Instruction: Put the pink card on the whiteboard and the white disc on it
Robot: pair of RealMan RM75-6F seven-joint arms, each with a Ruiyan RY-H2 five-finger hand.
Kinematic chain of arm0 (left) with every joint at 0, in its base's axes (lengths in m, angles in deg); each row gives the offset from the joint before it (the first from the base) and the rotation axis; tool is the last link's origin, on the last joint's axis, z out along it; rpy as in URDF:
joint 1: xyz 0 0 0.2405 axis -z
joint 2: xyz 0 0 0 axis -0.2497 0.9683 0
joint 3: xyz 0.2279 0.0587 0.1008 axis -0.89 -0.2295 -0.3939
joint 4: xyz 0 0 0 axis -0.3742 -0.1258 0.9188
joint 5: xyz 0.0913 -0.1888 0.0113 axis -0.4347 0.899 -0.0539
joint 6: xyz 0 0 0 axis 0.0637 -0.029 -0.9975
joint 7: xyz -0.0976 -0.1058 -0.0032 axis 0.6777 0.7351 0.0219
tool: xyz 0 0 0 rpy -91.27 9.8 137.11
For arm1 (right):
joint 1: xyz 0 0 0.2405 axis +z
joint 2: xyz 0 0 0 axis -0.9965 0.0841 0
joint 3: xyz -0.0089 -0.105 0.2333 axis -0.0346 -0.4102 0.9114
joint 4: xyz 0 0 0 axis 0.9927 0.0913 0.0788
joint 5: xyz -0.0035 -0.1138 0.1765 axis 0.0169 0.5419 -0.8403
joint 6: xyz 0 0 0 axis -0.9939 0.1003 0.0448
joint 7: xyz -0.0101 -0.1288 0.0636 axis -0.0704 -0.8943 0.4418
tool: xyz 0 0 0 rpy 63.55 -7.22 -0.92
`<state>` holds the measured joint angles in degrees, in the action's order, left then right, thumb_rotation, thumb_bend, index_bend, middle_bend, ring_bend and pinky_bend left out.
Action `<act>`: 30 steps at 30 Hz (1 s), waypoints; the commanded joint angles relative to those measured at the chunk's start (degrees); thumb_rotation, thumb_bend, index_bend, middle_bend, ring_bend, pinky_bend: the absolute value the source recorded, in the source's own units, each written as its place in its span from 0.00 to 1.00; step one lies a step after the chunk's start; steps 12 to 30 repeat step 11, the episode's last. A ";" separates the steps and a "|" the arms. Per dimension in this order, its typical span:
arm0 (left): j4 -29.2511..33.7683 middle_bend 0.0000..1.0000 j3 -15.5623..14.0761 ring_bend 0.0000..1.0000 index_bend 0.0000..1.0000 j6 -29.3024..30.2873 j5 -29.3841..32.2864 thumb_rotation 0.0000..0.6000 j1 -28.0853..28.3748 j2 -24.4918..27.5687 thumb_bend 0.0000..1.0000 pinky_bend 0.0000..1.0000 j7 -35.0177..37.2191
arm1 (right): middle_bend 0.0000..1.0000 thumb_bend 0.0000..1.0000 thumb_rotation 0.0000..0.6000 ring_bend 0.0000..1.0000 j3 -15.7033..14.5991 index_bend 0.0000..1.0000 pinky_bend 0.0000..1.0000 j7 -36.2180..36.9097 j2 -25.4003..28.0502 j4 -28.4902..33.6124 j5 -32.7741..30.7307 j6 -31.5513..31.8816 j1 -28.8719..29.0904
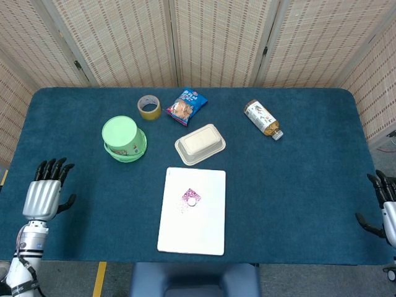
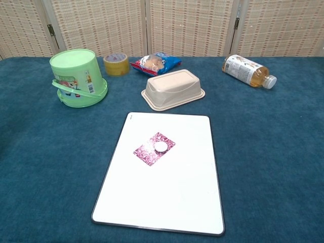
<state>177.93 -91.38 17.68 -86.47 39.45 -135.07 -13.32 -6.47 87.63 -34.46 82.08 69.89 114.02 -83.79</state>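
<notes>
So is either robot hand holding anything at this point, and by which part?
Nothing is held. The left robot hand is open at the table's left edge, and the right robot hand is empty at the far right.

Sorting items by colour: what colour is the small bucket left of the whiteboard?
Light green bucket, with a printed label; the chest view shows it best.

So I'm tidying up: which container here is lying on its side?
The bottle, at the far right, cap toward the table's right edge. The green bucket and the beige tray both sit upside down instead.
</notes>
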 commanded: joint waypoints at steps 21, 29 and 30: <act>1.92 0.11 -2.48 0.03 0.19 7.07 -9.72 1.00 -9.51 2.65 0.37 0.00 3.27 | 0.06 0.31 1.00 0.08 -1.17 0.06 0.00 2.35 -1.37 -1.14 3.25 2.66 -0.67; 1.92 0.11 -2.48 0.03 0.19 7.07 -9.72 1.00 -9.51 2.65 0.37 0.00 3.27 | 0.06 0.31 1.00 0.08 -1.17 0.06 0.00 2.35 -1.37 -1.14 3.25 2.66 -0.67; 1.92 0.11 -2.48 0.03 0.19 7.07 -9.72 1.00 -9.51 2.65 0.37 0.00 3.27 | 0.06 0.31 1.00 0.08 -1.17 0.06 0.00 2.35 -1.37 -1.14 3.25 2.66 -0.67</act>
